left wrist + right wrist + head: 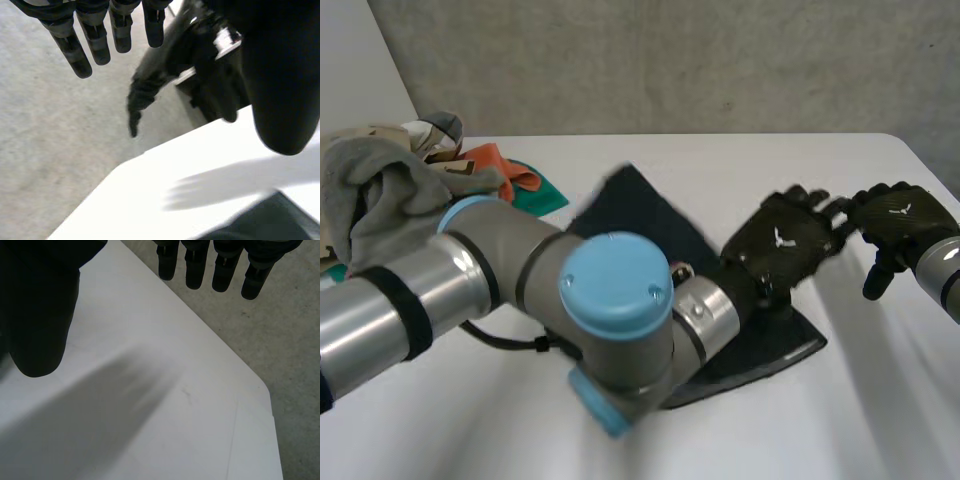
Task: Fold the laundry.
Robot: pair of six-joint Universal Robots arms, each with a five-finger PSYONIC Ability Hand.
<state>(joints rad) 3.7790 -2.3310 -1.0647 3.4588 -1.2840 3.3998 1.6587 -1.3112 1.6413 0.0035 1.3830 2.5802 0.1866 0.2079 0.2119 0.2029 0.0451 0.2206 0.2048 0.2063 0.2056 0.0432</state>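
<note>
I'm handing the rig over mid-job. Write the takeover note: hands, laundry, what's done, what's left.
Left hand: open, fingers straight, holding nothing. Its arm reaches across the dark cloth to the cloth's edge near the right hand.
Right hand: open, empty, over bare table beside the left hand's fingertips.
Laundry: the dark cloth lies flat mid-table; I cannot tell whether it is already folded. A pile of grey, orange and green items sits at the table's far left.
Done: one cloth is out of the pile.
Left: check or finish the dark cloth, then the pile.
</note>
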